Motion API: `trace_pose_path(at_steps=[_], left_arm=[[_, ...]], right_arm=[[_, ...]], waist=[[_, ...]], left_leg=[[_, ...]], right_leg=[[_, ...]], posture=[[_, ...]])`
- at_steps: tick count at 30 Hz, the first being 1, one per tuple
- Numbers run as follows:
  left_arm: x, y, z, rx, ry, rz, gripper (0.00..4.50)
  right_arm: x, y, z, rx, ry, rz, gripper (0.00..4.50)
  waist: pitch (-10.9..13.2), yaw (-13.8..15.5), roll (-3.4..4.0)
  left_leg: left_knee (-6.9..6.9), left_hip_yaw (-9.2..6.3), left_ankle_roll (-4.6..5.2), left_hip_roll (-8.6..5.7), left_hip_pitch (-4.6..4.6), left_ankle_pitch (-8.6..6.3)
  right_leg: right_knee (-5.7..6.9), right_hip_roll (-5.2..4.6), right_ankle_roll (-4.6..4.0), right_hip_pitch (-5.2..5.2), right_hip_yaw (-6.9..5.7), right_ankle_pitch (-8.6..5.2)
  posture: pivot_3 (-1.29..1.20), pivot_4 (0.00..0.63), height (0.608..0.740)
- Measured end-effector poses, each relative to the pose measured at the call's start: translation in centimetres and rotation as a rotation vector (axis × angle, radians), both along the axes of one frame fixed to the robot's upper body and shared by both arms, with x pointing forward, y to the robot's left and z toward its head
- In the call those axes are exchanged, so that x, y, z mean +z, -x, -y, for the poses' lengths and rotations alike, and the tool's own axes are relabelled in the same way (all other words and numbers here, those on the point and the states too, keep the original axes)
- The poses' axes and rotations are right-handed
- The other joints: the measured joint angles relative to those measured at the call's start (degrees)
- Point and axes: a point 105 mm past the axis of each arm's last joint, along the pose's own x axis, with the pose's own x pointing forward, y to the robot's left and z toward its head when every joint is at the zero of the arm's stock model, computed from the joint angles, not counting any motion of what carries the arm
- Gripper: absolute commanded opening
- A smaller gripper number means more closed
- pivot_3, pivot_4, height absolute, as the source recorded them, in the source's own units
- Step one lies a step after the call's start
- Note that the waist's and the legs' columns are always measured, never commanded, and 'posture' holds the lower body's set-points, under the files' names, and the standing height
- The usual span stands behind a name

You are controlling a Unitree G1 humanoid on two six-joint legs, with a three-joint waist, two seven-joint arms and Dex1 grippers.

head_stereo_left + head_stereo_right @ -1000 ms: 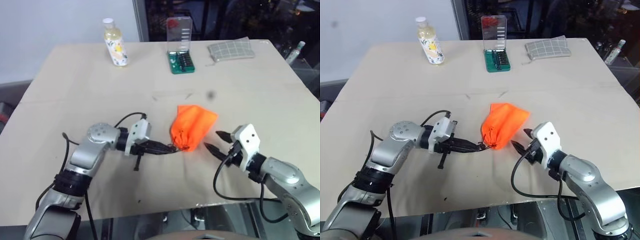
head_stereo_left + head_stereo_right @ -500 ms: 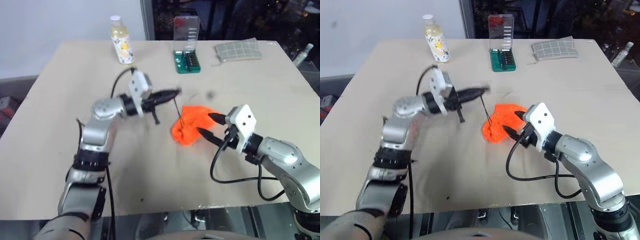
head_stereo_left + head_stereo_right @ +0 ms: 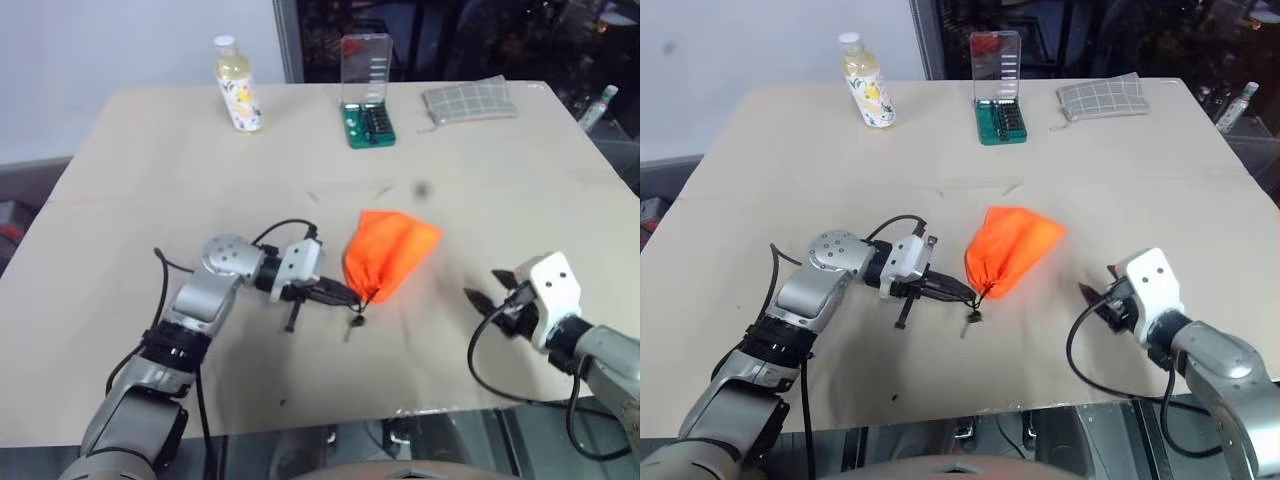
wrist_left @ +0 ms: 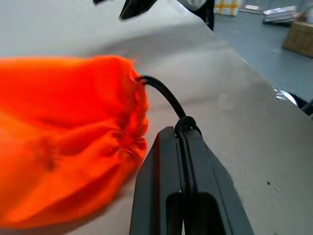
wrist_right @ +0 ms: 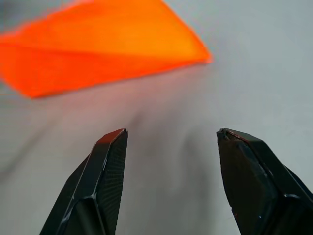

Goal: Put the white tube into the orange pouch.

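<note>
soft orange pouch (image 3: 388, 251), gathered neck, black cord (image 4: 164, 93) pinched by left hand (image 3: 347, 296)

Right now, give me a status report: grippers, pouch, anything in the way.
Left gripper shut on the black cord. Right gripper open, empty. Orange pouch flat on table, mouth cinched. Nothing blocking.

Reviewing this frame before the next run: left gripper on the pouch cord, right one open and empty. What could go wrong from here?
1. The left gripper is shut on the black cord alone, not the fabric, so a pull may cinch or drag the orange pouch rather than open it.
2. The pouch mouth looks gathered shut, so insertion would likely fail.
3. The right gripper is open, empty and apart from the pouch.
</note>
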Motion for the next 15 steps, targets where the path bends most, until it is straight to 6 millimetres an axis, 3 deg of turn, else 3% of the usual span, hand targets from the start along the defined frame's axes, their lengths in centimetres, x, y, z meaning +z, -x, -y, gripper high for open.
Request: trace_pose_path(at_steps=[3, 8, 11, 15], left_arm=[[-0.1, 0.0, 0.2, -0.005, 0.008, -0.004, 0.00], [0.4, -0.5, 0.9, 0.006, 0.034, -0.004, 0.00], [0.5, -0.8, 1.2, 0.037, 0.048, -0.014, 0.00], [0.8, -1.0, 1.7, 0.075, 0.070, -0.048, 0.00]], right_arm=[[-0.1, 0.3, -0.9, 0.030, -0.026, -0.005, 2.94], [-1.3, 1.3, -6.1, 0.199, -0.257, -0.114, 2.94], [-3.5, 0.6, -8.2, 0.246, -0.362, -0.230, 2.94], [-4.7, 0.1, -9.2, 0.284, -0.402, -0.276, 2.94]], waist=[[0.0, 0.1, -0.03], [0.0, 0.1, -0.03], [0.0, 0.0, -0.04], [0.0, 0.1, -0.05]], left_leg=[[0.01, -0.06, 0.00, 0.00, 0.01, 0.00], [-0.01, -0.11, 0.00, 0.00, -0.07, 0.00], [0.00, -0.05, 0.02, -0.10, -0.04, 0.00], [0.04, -0.14, 0.03, -0.19, -0.06, 0.00]], right_leg=[[0.01, 0.03, 0.01, 0.03, -0.01, 0.01], [0.03, 0.19, 0.09, 0.00, -0.02, 0.07], [0.05, 0.22, 0.09, 0.01, 0.02, 0.07], [0.07, 0.19, 0.10, 0.03, 0.06, 0.07]], posture=[[0.00, 0.150, 0.740], [0.00, 0.150, 0.740], [0.00, 0.150, 0.740], [0.00, 0.150, 0.740]])
